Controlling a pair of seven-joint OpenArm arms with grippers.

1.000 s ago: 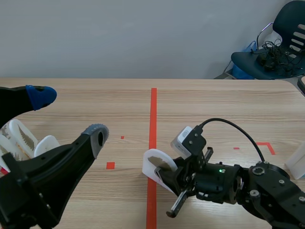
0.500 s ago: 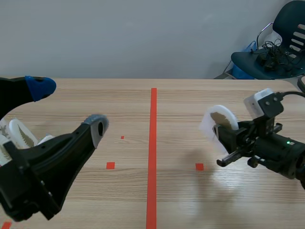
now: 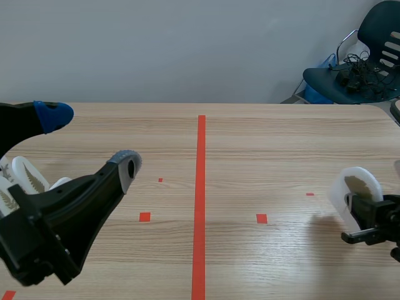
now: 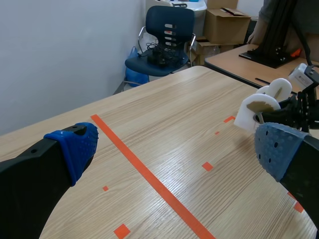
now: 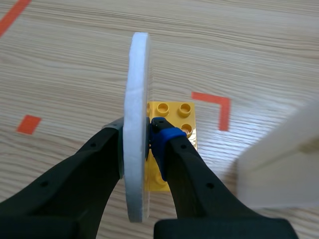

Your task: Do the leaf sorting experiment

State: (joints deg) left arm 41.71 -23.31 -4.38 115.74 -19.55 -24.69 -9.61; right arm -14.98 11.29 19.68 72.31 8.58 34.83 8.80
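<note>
white disc now farther right, in right pincer

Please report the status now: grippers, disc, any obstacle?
Left gripper open, empty. Right gripper shut on white disc, held on edge. Yellow brick below it.

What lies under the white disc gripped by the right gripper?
A yellow studded brick is carried along with the disc; the white disc and right gripper hide its near part.
</note>
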